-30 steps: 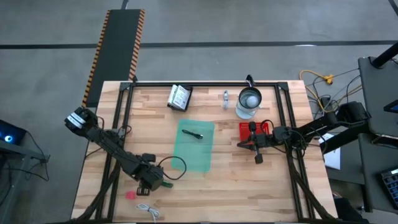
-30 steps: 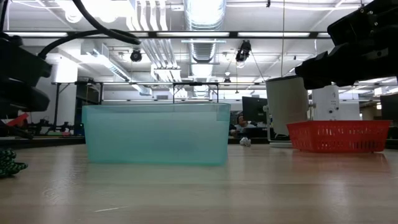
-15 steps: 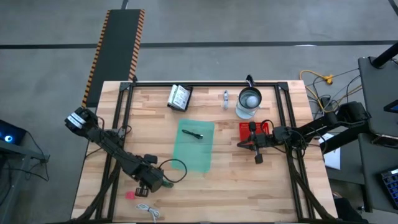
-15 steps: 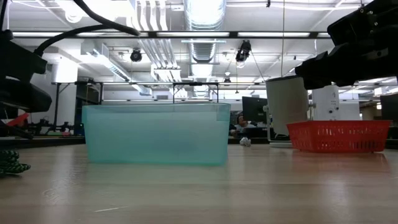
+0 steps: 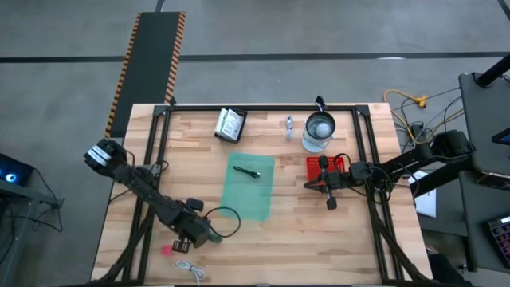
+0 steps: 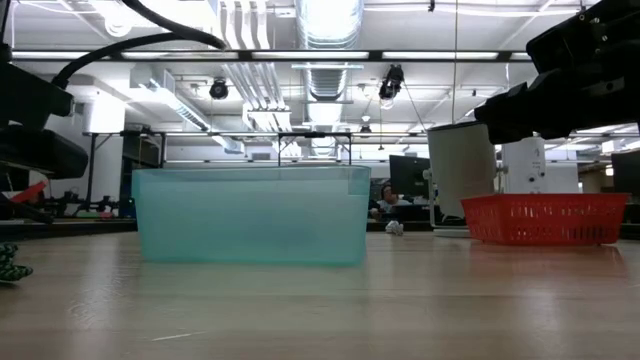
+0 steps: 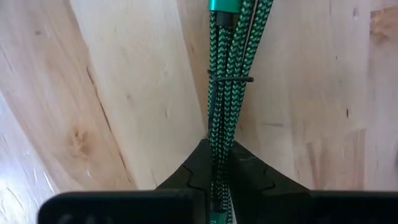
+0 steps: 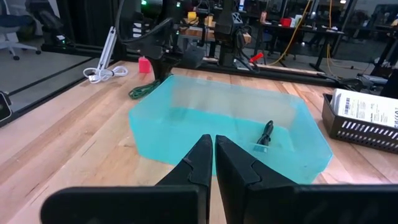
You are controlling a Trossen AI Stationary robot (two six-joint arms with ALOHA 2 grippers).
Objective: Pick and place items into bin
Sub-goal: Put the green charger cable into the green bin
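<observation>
The green stick is a bundle of green braided cable (image 7: 225, 93) bound with a thin black tie. It lies near the table's near left corner (image 5: 213, 237), and my left gripper (image 5: 195, 232) is shut on it. A pink bit (image 5: 166, 249) and a white coiled cable (image 5: 189, 269) lie on the table just nearer than that gripper. The teal bin (image 5: 251, 187) holds a short black cable (image 5: 249, 172). White packets (image 5: 230, 124) sit in a black tray at the far edge, with a silver piece (image 5: 288, 123) to their right. My right gripper (image 8: 214, 155) hangs shut to the right of the bin. My left gripper pinches the green cable bundle at one end (image 7: 219, 163) between its two fingers, which lie along the bundle's length. The bundle runs straight out past the fingertips (image 7: 193, 174) to its teal plug (image 7: 224, 5). In the right wrist view it slants down to the table (image 8: 143, 91).
An opaque grey jug stands at the far right. A red basket (image 5: 325, 168) sits beside my right gripper (image 5: 328, 190). Bare wood lies between the bin and the table's near edge (image 6: 320, 310).
In the low view the green bundle has drifted toward the table's left and less of it now shows at the frame's edge. My left gripper has moved with it and closed. The right arm has kept still.
</observation>
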